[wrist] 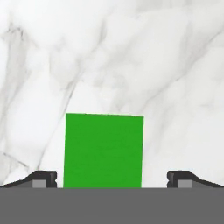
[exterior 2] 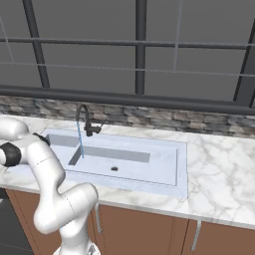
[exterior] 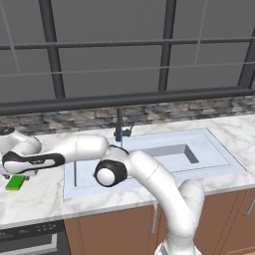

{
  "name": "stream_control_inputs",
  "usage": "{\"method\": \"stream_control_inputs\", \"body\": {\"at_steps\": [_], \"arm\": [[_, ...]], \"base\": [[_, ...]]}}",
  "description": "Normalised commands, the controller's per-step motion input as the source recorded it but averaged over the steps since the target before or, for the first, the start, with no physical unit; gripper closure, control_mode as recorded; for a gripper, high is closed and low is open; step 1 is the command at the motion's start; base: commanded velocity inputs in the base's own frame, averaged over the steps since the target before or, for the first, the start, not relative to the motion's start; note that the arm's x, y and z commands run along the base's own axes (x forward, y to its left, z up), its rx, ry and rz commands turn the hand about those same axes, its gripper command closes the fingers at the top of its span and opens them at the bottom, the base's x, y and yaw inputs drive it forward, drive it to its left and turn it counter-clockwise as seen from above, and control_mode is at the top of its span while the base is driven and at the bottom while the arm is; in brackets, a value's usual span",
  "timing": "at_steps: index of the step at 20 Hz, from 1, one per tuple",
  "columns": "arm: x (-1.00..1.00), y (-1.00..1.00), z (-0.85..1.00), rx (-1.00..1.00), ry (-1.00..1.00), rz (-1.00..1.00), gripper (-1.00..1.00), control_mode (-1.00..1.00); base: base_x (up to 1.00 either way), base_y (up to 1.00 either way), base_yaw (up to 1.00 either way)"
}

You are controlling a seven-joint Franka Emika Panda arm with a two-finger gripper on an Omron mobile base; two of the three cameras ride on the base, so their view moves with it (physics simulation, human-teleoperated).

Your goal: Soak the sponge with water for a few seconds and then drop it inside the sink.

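The sponge (exterior: 15, 182) is a small green block with a yellowish underside, lying flat on the marble counter left of the sink (exterior: 221, 152). My gripper (exterior: 10, 174) hangs just above it, pointing down. In the hand view the sponge (wrist: 104, 151) lies between the two fingertips, and the gripper (wrist: 112, 179) is open, with a gap on each side of the green block. A thin blue stream of water (exterior: 121, 141) falls from the black faucet (exterior: 119, 124) into the sink. From the right, the water (exterior 2: 79, 140) drops into the left part of the sink (exterior 2: 182, 164).
The marble counter (exterior: 234, 129) runs along both sides of the sink, backed by a stone splashback and a large window. A dark appliance front (exterior: 30, 240) sits below the counter edge at the far left. My own arm arches over the sink's left half.
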Motion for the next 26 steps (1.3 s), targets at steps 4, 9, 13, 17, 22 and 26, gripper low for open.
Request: {"method": "stream_control_inputs", "body": {"at_steps": [4,9,13,17,22,26], "arm": [[0.0,0.0,-0.08,0.0,0.0,0.0,-1.0,-1.0],[0.0,0.0,-0.1,0.0,0.0,0.0,-1.0,-1.0],[0.0,0.0,-0.08,-0.02,0.0,0.0,-1.0,-1.0],[0.0,0.0,-0.08,-0.02,0.0,0.0,-1.0,-1.0],[0.0,0.0,-0.13,-0.01,0.0,0.0,-1.0,-1.0],[0.0,0.0,-0.21,-0.01,0.0,0.0,-1.0,-1.0]], "base": [[0.0,0.0,0.0],[0.0,0.0,0.0],[0.0,0.0,0.0],[0.0,0.0,0.0],[0.0,0.0,0.0],[0.0,0.0,0.0]]}}
